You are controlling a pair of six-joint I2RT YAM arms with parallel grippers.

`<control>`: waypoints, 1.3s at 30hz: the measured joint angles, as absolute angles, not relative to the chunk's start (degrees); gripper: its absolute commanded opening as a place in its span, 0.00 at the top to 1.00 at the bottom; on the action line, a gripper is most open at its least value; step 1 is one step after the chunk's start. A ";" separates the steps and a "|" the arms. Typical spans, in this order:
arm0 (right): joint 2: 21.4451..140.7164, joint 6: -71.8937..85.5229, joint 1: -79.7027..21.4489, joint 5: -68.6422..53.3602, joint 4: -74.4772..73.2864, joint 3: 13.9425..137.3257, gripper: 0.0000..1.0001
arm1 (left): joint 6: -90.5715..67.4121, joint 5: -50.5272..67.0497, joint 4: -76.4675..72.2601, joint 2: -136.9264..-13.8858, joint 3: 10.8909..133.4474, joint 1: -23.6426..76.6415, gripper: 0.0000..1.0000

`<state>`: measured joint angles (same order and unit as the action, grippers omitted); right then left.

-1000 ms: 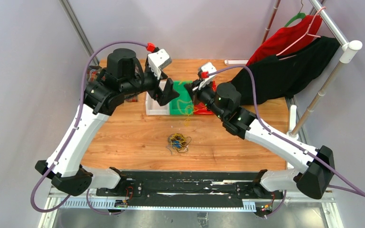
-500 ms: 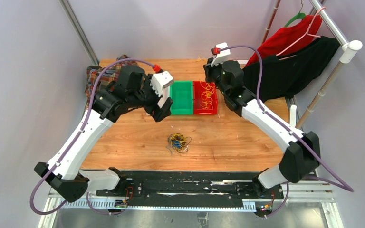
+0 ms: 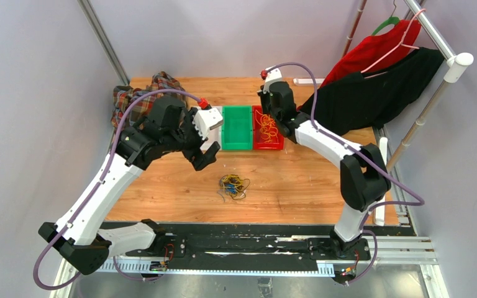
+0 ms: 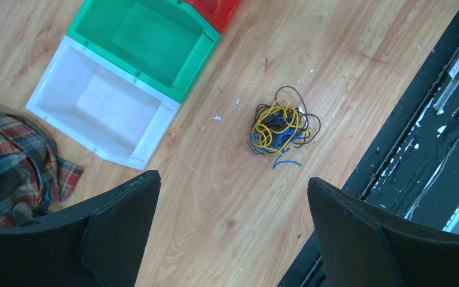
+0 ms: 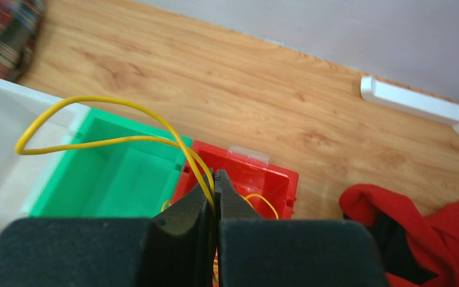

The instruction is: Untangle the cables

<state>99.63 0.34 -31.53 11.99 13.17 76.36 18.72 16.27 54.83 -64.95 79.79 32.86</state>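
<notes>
Right gripper [image 5: 215,179], clamping a freed yellow cable [image 5: 131,105], has reached the red bin [image 5: 275,179]; left gripper [image 4: 233,194], reopened, overlooks the remaining tangle [image 4: 281,128].

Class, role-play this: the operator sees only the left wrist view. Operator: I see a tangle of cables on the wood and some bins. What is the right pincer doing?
Observer: The right pincer is shut on a yellow cable.
Operator: Where is it?
Observer: Over the red bin.
Operator: Anything inside that bin?
Observer: Other yellow cables lie in it.
</notes>
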 measured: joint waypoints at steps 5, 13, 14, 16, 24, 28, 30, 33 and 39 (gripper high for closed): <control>104.55 1.04 -31.42 16.05 9.43 77.28 0.99 | 19.77 16.58 55.55 -64.97 79.79 32.86 0.02; 110.80 5.26 -30.63 17.08 -1.15 80.55 0.72 | 20.62 17.34 55.88 -64.97 79.79 32.86 0.02; 111.63 6.22 -30.33 16.71 -2.68 82.00 0.69 | 20.67 17.34 55.88 -64.97 79.79 32.86 0.02; 113.08 9.02 -29.06 15.11 -6.00 85.19 0.59 | 20.84 17.32 55.90 -65.08 79.79 32.86 0.02; 112.33 15.68 -25.93 10.55 -10.92 86.15 0.37 | 21.32 17.34 56.16 -66.35 79.81 32.86 0.02; 106.54 16.73 -26.00 8.38 -10.90 81.87 0.33 | 22.22 18.06 55.99 -67.44 78.87 32.86 0.01; 101.43 17.17 -26.28 7.49 -9.76 78.46 0.34 | 22.50 18.61 55.66 -68.55 77.41 32.86 0.03; 94.06 18.02 -27.07 6.92 -7.68 74.11 0.38 | 22.48 19.64 54.39 -71.31 74.22 32.86 0.08; 81.49 20.29 -32.29 6.57 -2.17 62.59 0.43 | 19.57 24.16 49.82 -77.95 67.81 32.86 0.26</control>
